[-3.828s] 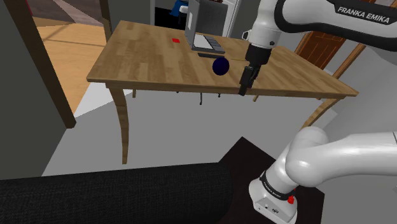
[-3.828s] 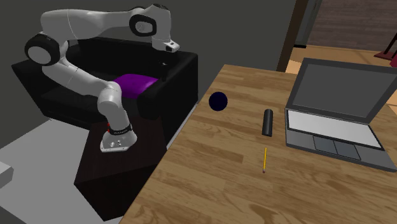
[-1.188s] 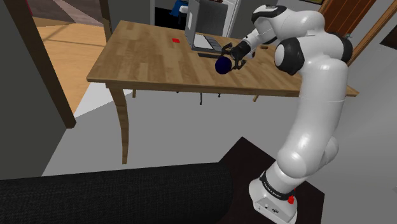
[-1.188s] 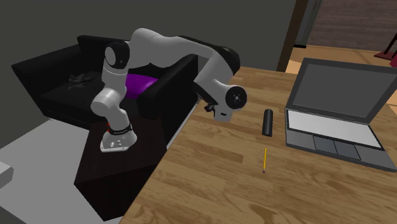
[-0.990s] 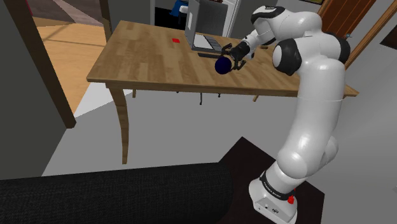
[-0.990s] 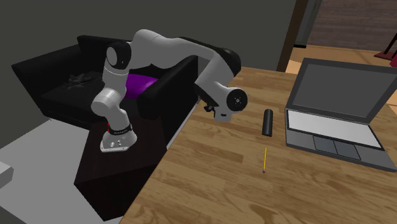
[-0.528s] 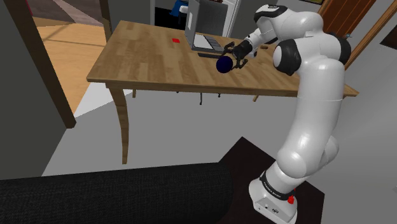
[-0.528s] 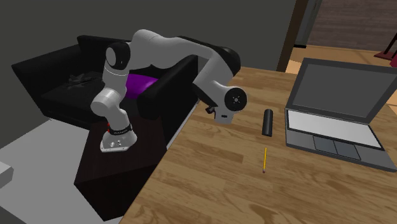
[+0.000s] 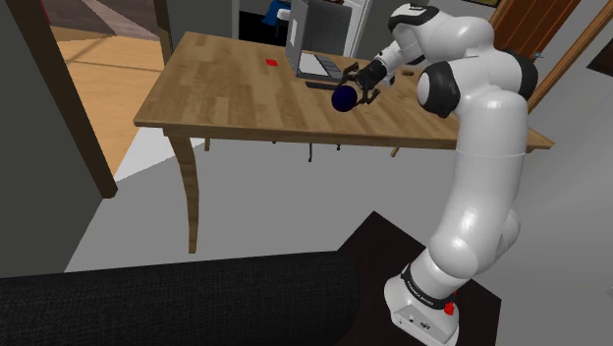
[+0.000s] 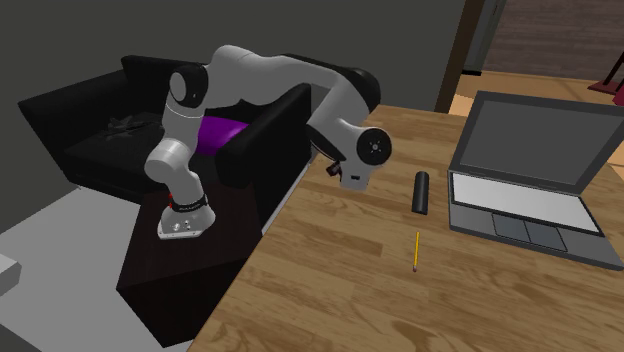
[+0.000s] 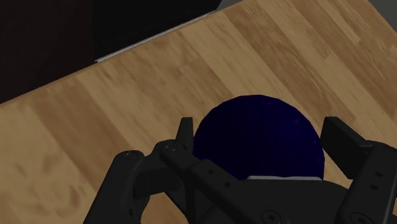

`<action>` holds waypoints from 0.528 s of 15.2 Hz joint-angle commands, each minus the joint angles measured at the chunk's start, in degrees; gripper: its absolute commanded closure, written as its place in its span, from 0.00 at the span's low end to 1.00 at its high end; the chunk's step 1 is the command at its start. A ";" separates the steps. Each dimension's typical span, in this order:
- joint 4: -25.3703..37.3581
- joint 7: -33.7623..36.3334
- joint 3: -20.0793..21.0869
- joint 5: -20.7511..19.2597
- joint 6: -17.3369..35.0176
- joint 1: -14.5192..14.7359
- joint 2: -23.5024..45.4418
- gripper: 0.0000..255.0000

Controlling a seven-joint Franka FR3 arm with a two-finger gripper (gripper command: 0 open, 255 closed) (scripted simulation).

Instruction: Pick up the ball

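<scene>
Your end effector (image 9: 351, 89) is clamped on the dark blue ball (image 9: 342, 99), with one finger pressed to each side in the wrist view. Left to right in the shoulder view come the desk (image 9: 226, 93), then a laptop (image 9: 316, 44) at the ball's eleven o'clock, then the ball. Reach and grasp look done. The lift remains, and you can't tell whether the ball has cleared the wood.
</scene>
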 commanded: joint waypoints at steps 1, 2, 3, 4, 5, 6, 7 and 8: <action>0.77 0.96 -0.74 0.18 3.02 0.43 -0.26 1.00; 1.41 1.45 -0.74 0.27 2.54 0.27 -0.33 1.00; 2.06 1.95 -0.73 0.38 2.07 0.10 -0.38 1.00; 2.71 2.44 -0.72 0.48 1.60 -0.08 -0.45 1.00; 3.43 2.96 -0.70 0.63 1.10 -0.29 -0.46 1.00; 4.14 3.48 -0.67 0.77 0.61 -0.50 -0.48 1.00; 4.87 4.00 -0.64 0.94 0.11 -0.72 -0.48 1.00; 5.63 4.53 -0.61 1.11 -0.39 -0.96 -0.47 1.00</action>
